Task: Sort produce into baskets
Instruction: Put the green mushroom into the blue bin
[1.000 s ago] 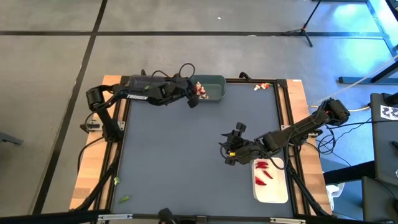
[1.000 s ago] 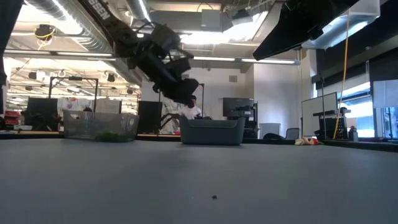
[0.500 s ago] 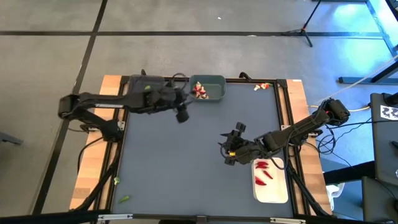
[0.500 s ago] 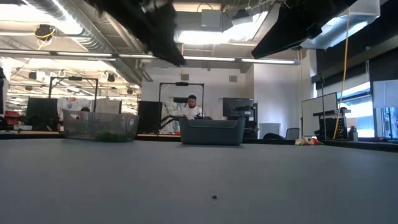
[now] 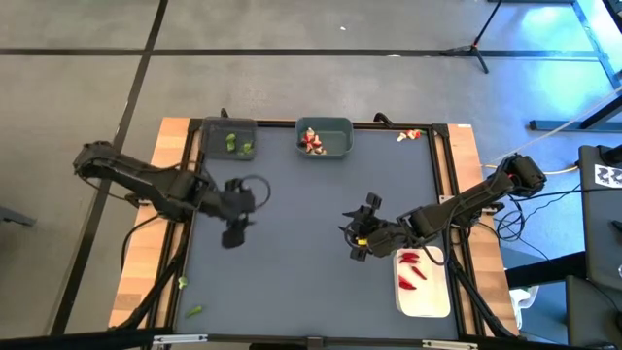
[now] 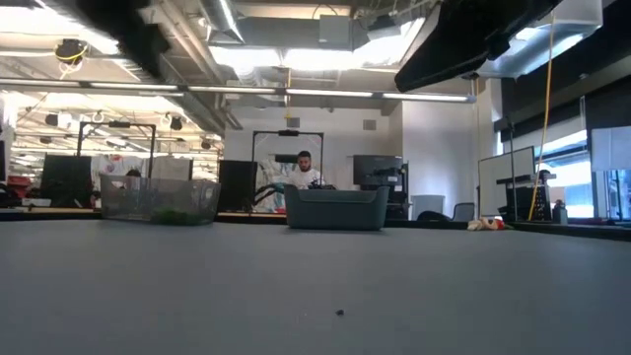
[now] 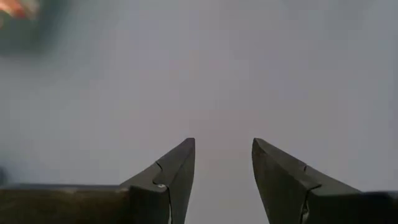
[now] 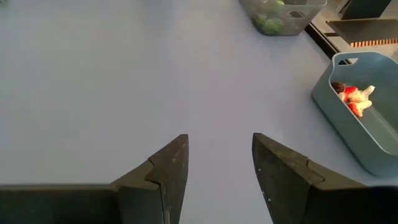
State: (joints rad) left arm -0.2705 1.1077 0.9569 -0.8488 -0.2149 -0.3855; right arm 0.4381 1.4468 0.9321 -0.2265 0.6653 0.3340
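Note:
The dark grey bin (image 5: 229, 138) at the far left holds small green pieces (image 8: 271, 23). The grey-teal bin (image 5: 326, 139) beside it holds pale and red pieces (image 5: 311, 142). The white tray (image 5: 424, 282) at the near right holds red chili pieces (image 5: 412, 265). Loose pale-red pieces (image 5: 408, 135) lie at the far right edge, and green pieces (image 5: 193, 311) lie on the near left frame. My left gripper (image 5: 233, 236) is open and empty above the mat's left part. My right gripper (image 5: 356, 233) is open and empty just left of the tray.
The dark mat (image 5: 311, 243) lies bare between the two grippers. A black frame and wooden boards (image 5: 146, 292) edge the table. Cables run along the right side. A person sits in the room beyond the far edge in the low view (image 6: 304, 170).
My left gripper has drawn back from over the grey-teal bin toward the table's left and near side, and now hangs above the mat's left part. Pale and red pieces now show in the grey-teal bin. My right arm has kept still.

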